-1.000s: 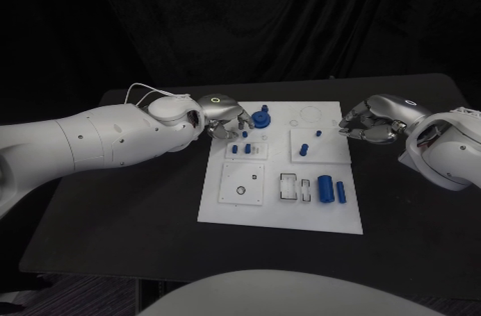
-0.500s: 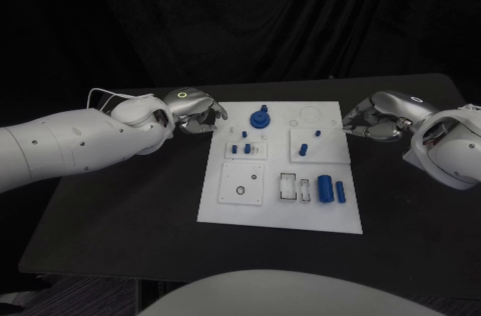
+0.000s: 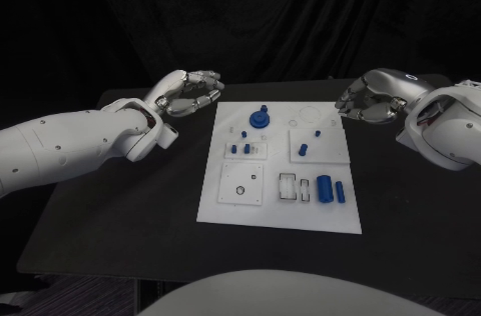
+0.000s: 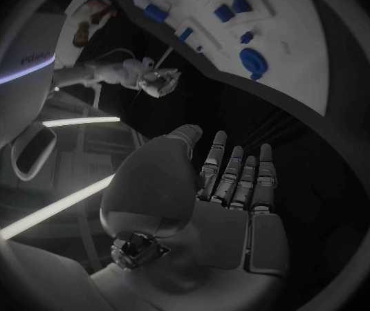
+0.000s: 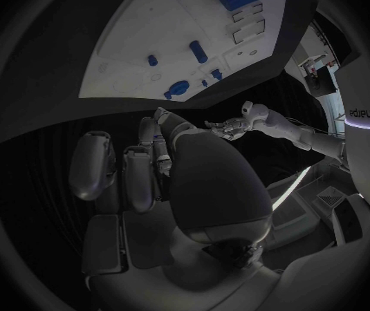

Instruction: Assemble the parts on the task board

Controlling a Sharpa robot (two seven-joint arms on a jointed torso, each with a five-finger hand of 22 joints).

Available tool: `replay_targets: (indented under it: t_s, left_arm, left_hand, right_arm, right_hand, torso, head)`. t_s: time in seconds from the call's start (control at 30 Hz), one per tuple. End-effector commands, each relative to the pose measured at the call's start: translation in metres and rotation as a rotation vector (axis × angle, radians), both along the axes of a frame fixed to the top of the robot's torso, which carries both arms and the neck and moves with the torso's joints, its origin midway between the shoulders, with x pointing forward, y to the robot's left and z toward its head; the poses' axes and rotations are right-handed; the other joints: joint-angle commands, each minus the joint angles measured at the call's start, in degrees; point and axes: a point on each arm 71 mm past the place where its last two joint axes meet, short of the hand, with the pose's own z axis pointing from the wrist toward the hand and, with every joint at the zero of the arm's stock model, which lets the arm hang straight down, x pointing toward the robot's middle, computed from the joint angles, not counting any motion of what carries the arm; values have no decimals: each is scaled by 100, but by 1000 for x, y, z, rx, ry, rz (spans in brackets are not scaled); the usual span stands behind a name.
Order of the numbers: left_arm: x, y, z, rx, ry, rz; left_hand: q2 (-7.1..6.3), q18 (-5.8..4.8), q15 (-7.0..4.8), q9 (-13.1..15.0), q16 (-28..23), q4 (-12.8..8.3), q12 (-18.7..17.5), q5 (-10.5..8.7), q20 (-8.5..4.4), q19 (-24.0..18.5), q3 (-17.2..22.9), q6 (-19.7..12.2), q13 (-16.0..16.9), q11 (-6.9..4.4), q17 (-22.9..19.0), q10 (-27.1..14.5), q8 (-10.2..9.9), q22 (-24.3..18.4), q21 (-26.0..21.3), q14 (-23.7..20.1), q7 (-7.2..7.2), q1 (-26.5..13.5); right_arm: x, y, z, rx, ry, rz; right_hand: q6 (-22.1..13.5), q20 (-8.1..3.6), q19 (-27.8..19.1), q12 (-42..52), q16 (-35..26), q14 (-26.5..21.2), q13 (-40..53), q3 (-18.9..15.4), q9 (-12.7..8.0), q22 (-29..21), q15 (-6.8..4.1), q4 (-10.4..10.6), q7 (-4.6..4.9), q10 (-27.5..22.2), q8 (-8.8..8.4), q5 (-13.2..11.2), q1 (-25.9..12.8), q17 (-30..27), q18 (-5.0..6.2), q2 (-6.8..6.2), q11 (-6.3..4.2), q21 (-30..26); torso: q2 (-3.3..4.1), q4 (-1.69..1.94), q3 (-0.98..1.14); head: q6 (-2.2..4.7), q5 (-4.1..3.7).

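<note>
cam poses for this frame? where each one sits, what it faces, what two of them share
Head: on the robot's head, looking down at the task board; left hand and right hand flank its far end.
Left wrist: behind the left hand, facing the board's edge.
Right wrist: behind the right hand, facing the board.
Shared: all show the round blue part.

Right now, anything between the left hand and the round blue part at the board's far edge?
Head view: the left hand hovers off the task board. Between it and the round blue part lie only bare black table and bare white board.
</note>
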Motion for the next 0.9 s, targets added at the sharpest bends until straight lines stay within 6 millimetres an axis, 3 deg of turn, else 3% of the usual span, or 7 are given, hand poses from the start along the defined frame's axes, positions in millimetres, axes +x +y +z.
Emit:
replay_targets:
  t_s: [0.03,0.13,0.27,0.3,0.47,0.73,0.9]
  left_arm:
    - [-3,1,-3,-398,123,-81]
    - [-8,-3,-11,-466,160,-117]
    - [-14,-9,-23,-512,194,-143]
    - [-16,-10,-26,-519,198,-147]
    - [-20,-13,-33,-540,211,-160]
    - [-26,-15,-36,-557,213,-172]
    - [-28,-16,-36,-562,218,-178]
  left_hand:
    - [166,-23,-14,-256,-456,5,-180,-131,-44,-123,-401,-345,-441,-151,-396,-541,-43,-759,-26,-375,-66,-4]
    - [467,7,-114,-509,-705,6,-238,-297,-91,-338,-817,-721,-715,-277,-611,-819,-66,-1635,-56,-657,-178,-103]
    - [644,138,-242,-697,-818,4,-282,-379,-90,-815,-1088,-1120,-861,-336,-726,-1040,-96,-2462,-97,-928,-228,-75]
    - [684,148,-268,-804,-843,1,-343,-380,-100,-999,-1157,-1525,-897,-417,-759,-1192,-119,-2769,-120,-1036,-286,-57]
    - [818,181,-268,-1000,-869,3,-455,-362,-86,-1207,-1479,-2028,-939,-628,-787,-1496,-170,-3236,-138,-1132,-526,76]
    - [862,171,-236,-1009,-877,0,-495,-291,-54,-1361,-1657,-2131,-949,-691,-794,-1584,-173,-3556,-162,-1156,-645,190]
    - [884,194,-176,-1011,-877,-2,-488,-241,46,-1414,-1728,-2144,-948,-634,-794,-1581,-174,-3672,-167,-1156,-634,289]
  right_arm:
    - [3,2,-3,-90,12,9]
    - [3,4,-9,-151,14,26]
    - [0,1,-20,-208,4,48]
    - [0,1,-22,-219,3,52]
    - [-1,-4,-33,-252,-5,65]
    - [0,-11,-47,-269,-3,75]
    - [0,-11,-49,-258,-18,86]
  right_hand:
    - [-162,37,-133,-348,-210,79,-269,71,61,796,65,-73,-11,-295,-55,22,0,58,73,-72,109,-231]
    - [-399,151,-341,-924,-456,-117,-710,139,116,709,227,-91,-55,-816,-138,22,-75,-240,121,-158,346,-581]
    - [-510,218,-364,-1213,-442,-152,-1046,198,131,718,272,-132,-87,-920,-187,17,-87,-274,140,-220,397,-634]
    - [-564,231,-358,-1336,-436,-157,-1170,216,112,726,280,-138,-90,-994,-223,20,-98,-285,141,-235,410,-635]
    - [-787,310,-192,-2082,-267,-64,-2017,136,-162,822,343,-187,-55,-1330,-387,9,-154,-208,101,-268,518,-452]
    - [-628,301,-145,-2168,-206,-38,-2365,34,-264,842,335,-130,-81,-1109,-322,15,-197,-202,96,-236,503,-433]
    - [-632,292,-95,-2124,-155,-10,-2494,11,-322,864,323,-110,-64,-868,-347,17,-190,-172,82,-221,490,-371]
  torso:
    - [-9,19,-20]
    - [-18,8,-29]
    - [-32,32,-76]
    - [-35,45,-91]
    - [-44,177,-204]
    - [-38,283,-294]
    - [-31,386,-383]
  head:
    - [1,-31]
    - [1,-17]
    - [1,-56]
    - [1,-80]
    - [1,-247]
    - [1,-380]
    - [1,-507]
